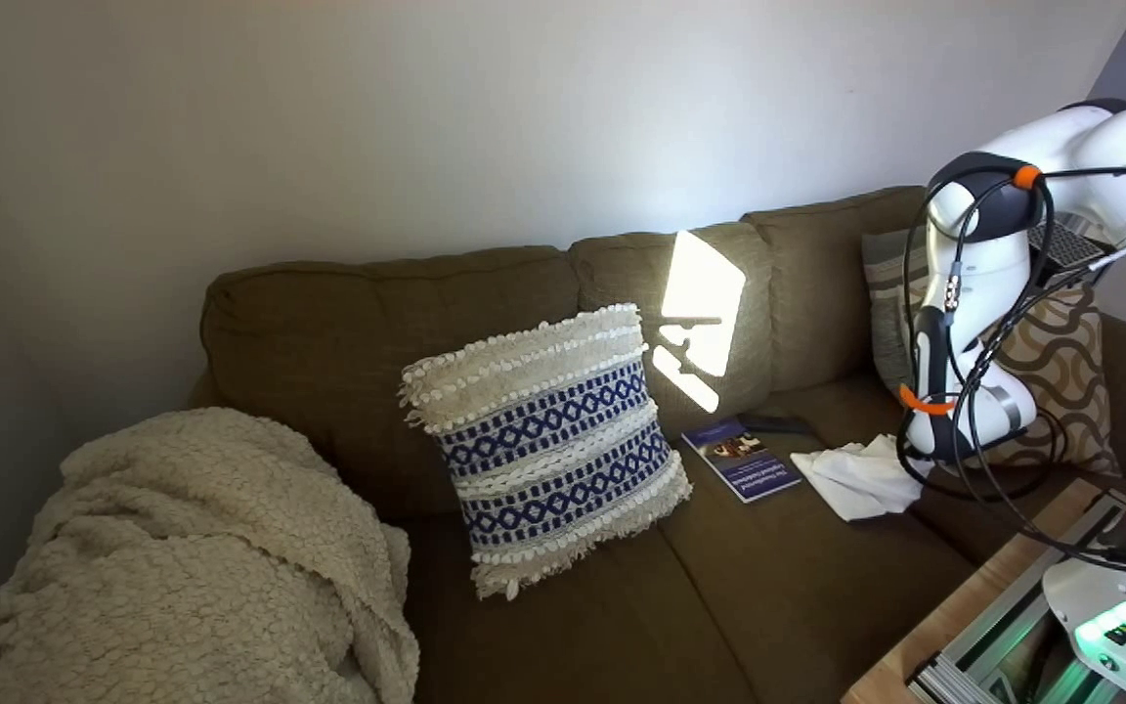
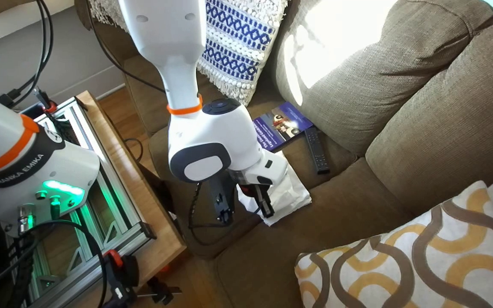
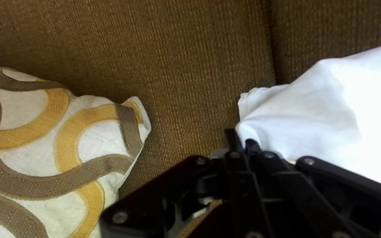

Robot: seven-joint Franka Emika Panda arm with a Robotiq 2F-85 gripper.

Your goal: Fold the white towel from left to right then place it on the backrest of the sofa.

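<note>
The black fingers [image 3: 233, 140] stand almost together — there is only a narrow gap between their tips, and into this gap goes a gathered edge of the small, thin white cloth towel [image 3: 336, 115], so they hold it pinched. The other part of the towel lies wrinkled on the seat of the olive-brown fabric sofa [image 3: 177, 66]; in the wrist view it spreads to the right of the fingers. To their left in the same view, apart from them, lies the white fabric cushion with curving brown and yellow bands [image 3: 61, 148]. In an exterior view, past the towel from the fingers, are the slim black remote control [image 2: 316, 150] and the flat purple-blue book with a picture on its cover [image 2: 280, 126] — they lie just beside each other, and I cannot tell if they touch. Farther from the fingers, the navy-and-white patterned pillow with fringe [image 1: 563, 440] leans on the tall padded backrest of the sofa [image 1: 377, 332], on which a bright patch of light [image 1: 705, 288] falls. Farthest from the fingers is heaped the big cream fluffy blanket [image 1: 211, 557].
</note>
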